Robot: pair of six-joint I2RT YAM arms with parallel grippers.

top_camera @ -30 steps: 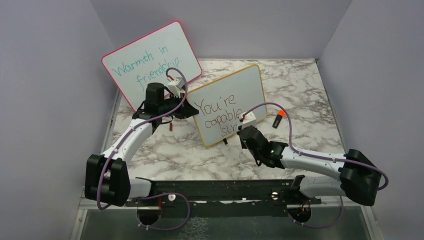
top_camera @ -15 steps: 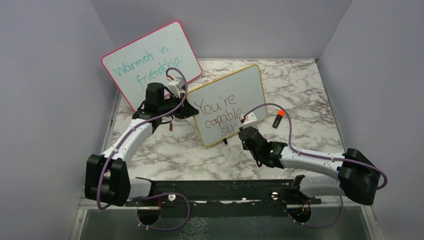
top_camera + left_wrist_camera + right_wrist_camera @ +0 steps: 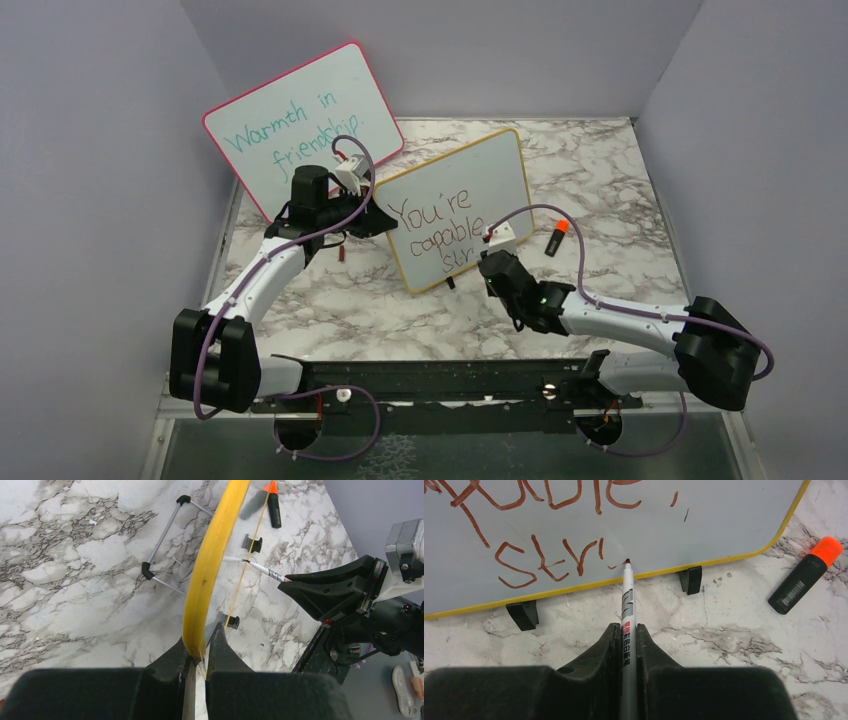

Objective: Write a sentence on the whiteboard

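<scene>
The yellow-framed whiteboard (image 3: 480, 180) stands tilted on small black feet at mid-table. Red-brown writing (image 3: 432, 230) reads "You're capable Str". My left gripper (image 3: 375, 222) is shut on the board's left edge, its frame (image 3: 207, 580) pinched between the jaws. My right gripper (image 3: 492, 268) is shut on a white marker (image 3: 628, 615). The marker's tip touches the board just right of "Str" (image 3: 544, 560), near the bottom frame, where a short new stroke shows.
A larger pink-framed board (image 3: 300, 120) with teal writing leans at the back left. A black highlighter with an orange cap (image 3: 556, 238) lies on the marble right of the board, also seen in the right wrist view (image 3: 806, 575). Purple walls enclose three sides.
My right arm has shifted slightly right along the bottom line with the marker. The left arm and board have not moved.
</scene>
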